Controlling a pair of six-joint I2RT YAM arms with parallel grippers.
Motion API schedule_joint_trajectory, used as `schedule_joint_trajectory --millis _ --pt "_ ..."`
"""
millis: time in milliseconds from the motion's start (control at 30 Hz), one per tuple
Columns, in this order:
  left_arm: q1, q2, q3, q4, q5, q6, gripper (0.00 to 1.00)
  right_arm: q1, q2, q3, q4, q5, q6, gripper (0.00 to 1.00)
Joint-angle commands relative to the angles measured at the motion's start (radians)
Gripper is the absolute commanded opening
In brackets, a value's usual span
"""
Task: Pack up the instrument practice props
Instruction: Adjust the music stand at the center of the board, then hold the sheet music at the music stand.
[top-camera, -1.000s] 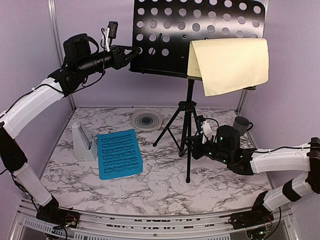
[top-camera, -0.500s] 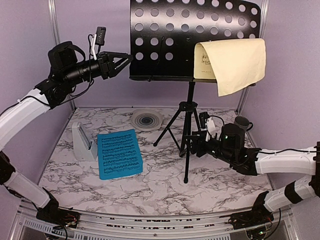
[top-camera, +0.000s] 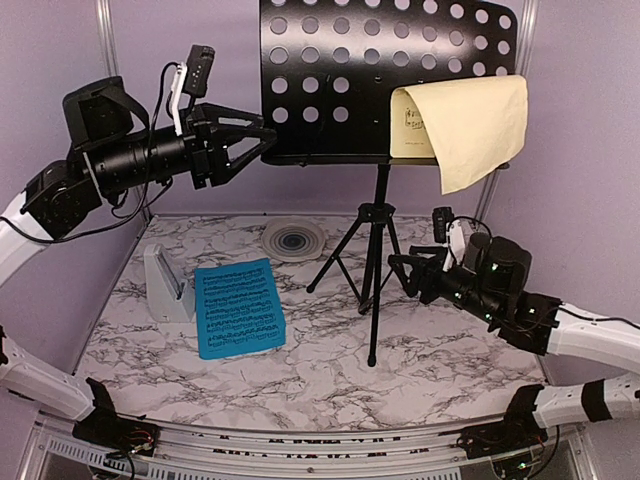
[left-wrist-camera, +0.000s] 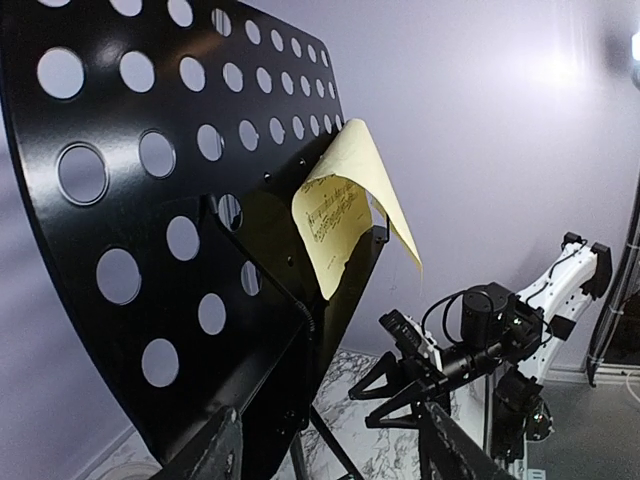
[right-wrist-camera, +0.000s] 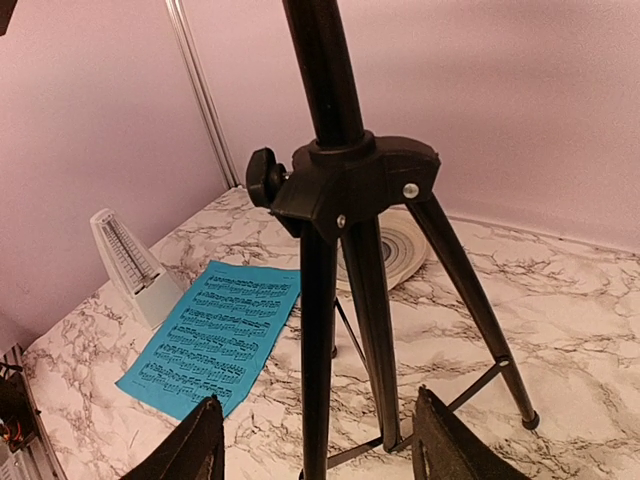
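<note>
Right gripper (top-camera: 398, 275), jaws spread, is backing rightward off the music stand (top-camera: 330, 140) pole. Left gripper (top-camera: 268, 145), likewise released, is drawing back beside the now-upright desk. Packing is probably only beginning.

place: lab test cell | evidence: aluminium frame posts (top-camera: 105, 60), lilac panel walls (top-camera: 45, 45), marble-print tabletop (top-camera: 320, 365)

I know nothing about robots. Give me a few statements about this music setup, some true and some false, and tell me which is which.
The yellow page hangs on the black music stand. True.
The blue page sits on the stand as well. False: it lies flat on the table.
The left claw and the right claw are both open. True.
The white metronome lies on its side. False: it stands upright beside the blue page.
</note>
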Motion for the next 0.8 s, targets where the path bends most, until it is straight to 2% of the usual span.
schedule_joint_trajectory --millis 0,200,467,633,767 --pt "-0.103 -0.027 0.036 -0.07 -0.158 0.182 0.6 -0.012 -0.074 0.068 -0.096 0.015 0.014 0.61" --pt "-0.256 0.051 0.077 -0.048 -0.274 0.417 0.61 -0.022 -0.143 0.181 -0.181 0.025 0.044 0.59" --pt "-0.352 0.218 0.22 -0.03 -0.38 0.797 0.75 -0.022 -0.168 0.383 -0.257 -0.002 0.006 0.58" --pt "-0.363 0.311 0.327 0.026 -0.441 0.872 0.82 -0.023 -0.163 0.465 -0.278 -0.014 -0.012 0.57" --pt "-0.364 0.369 0.384 0.066 -0.411 0.907 0.86 -0.023 -0.157 0.516 -0.287 -0.031 -0.017 0.56"
